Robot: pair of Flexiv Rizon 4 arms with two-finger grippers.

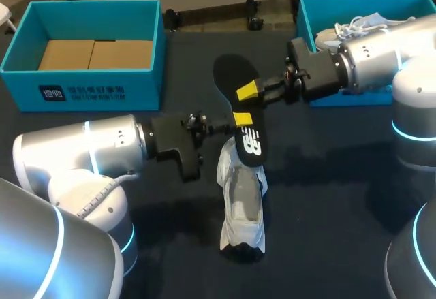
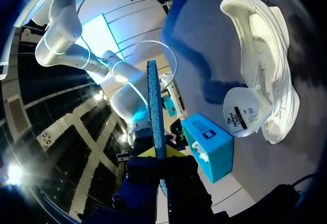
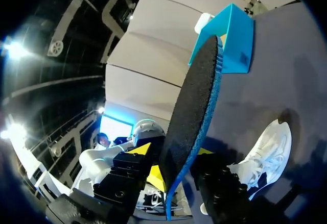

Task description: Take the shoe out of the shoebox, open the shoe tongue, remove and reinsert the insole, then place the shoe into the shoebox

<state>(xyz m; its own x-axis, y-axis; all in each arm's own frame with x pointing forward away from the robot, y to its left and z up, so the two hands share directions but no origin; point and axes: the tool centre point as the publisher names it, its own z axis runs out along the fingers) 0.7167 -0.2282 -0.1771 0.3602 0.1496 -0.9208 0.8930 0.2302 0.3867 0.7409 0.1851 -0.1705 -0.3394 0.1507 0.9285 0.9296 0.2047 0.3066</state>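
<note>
A black insole [image 1: 237, 101] hangs in the air above the white shoe [image 1: 242, 203], which lies on the dark table with its opening toward the insole. My left gripper [image 1: 242, 119] is shut on the insole near its middle, and the insole [image 2: 157, 106] shows edge-on between its fingers. Coming in from the right, my right gripper [image 1: 248, 91] has its yellow tips closed on the insole's middle. In the right wrist view the insole [image 3: 191, 112] fills the gap between both fingers. The shoe [image 2: 265, 55] lies beside and below the left gripper, also seen as the shoe [image 3: 265, 155] under the right one.
A blue shoebox [image 1: 27, 37] with brown cardboard inside stands at the back left. A second blue box [image 1: 306, 13] at the back right holds another pale shoe [image 1: 361, 23], behind my right arm. Dark table surface lies around the shoe.
</note>
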